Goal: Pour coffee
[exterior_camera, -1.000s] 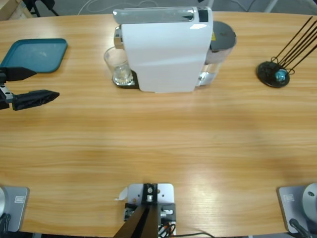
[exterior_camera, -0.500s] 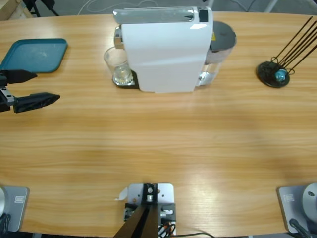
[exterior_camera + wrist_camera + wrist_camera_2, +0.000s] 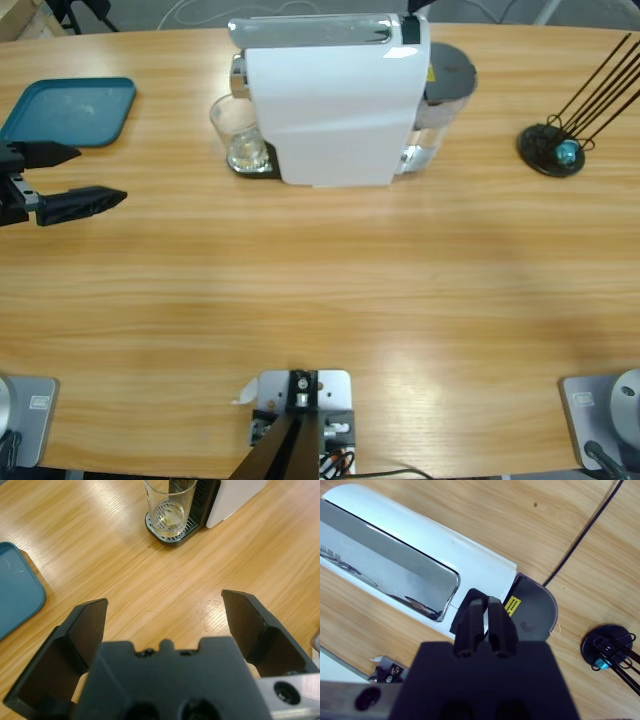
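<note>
The long wooden counter carries all items. The largest is a white coffee machine, standing near the far edge around the middle, with a chrome top panel and a grey water tank joined to its right-hand end. A teal tray lies near the far left corner, apart from the machine. A black stand with thin black rods leaning out of it sits towards the far right of the counter, a small blue object at its base. A clear drinking glass stands upright on the machine's black drip grate, at the left-hand end of the machine. There is no coffee in that glass. The left gripper enters from the counter's left edge, just in front of the tray and well apart from the glass; its jaws stand spread wide with nothing between them, and bare wood shows in the gap in the left wrist view, which looks towards the glass. The right gripper is seen mainly in its own wrist view, above the machine's top where the white body meets the water tank; its jaws are pressed together and hold nothing.
</note>
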